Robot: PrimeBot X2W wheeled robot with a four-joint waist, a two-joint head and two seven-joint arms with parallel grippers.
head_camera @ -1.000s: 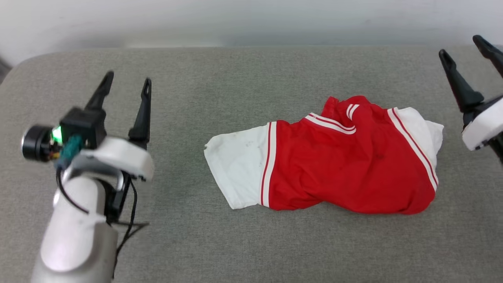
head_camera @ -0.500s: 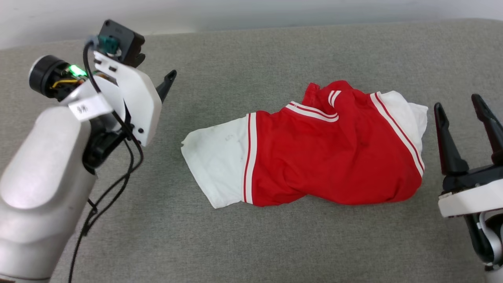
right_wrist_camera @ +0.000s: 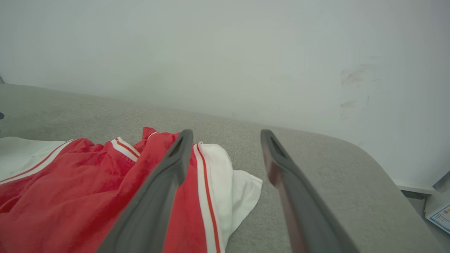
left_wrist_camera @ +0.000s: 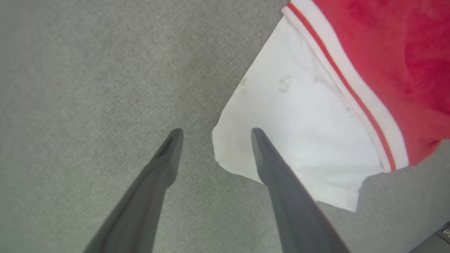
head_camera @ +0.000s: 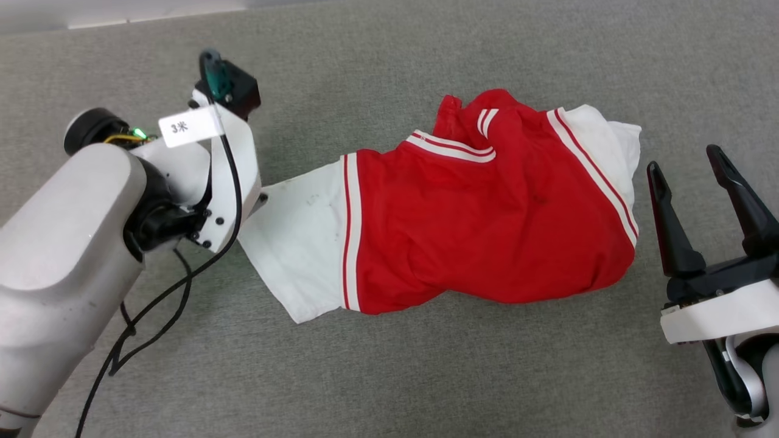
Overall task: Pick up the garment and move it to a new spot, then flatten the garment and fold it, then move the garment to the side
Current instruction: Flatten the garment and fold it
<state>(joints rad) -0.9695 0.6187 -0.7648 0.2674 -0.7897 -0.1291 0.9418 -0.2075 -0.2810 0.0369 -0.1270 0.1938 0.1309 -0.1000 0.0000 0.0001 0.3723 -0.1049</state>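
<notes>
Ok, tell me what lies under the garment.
The garment lies crumpled on the grey fabric surface, which shows all around it. Anything beneath its bunched folds is covered and cannot be seen.

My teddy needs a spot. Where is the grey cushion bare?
Bare: the near strip of cushion before the garment, and the far strip between garment and wall. Crowded: the white sleeve at the left tool, and the other end beside the right tool.
</notes>
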